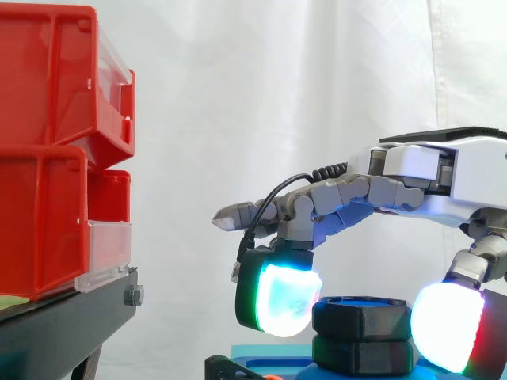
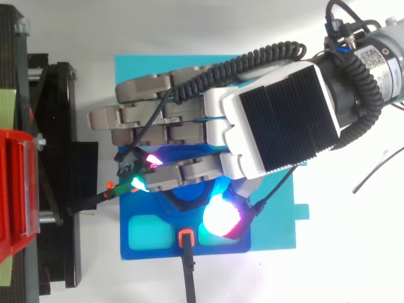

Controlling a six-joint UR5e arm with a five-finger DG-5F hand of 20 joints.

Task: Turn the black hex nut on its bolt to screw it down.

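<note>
The black hex nut point(image 1: 362, 318) sits low in the side view, above a second black hex piece point(image 1: 364, 355), with a blue top showing in its bore. My hand point(image 1: 444, 170) reaches in from the right, above the nut. One finger curls down, and its glowing pad point(image 1: 279, 299) rests against the nut's left side. The thumb's glowing pad point(image 1: 445, 324) meets the nut's right side. The other fingers stay stretched out to the left. In the top view the hand point(image 2: 278, 120) covers most of the nut point(image 2: 188, 197), leaving a dark arc beside the thumb pad point(image 2: 221, 216).
Red bins point(image 1: 55, 150) stand stacked on a black stand point(image 1: 71, 324) at the left, close to the outstretched fingertips. The nut's fixture point(image 2: 148, 233) is blue, on a lighter blue plate point(image 2: 274, 218). A black clamp bar with an orange end point(image 2: 186, 238) holds the fixture's front edge.
</note>
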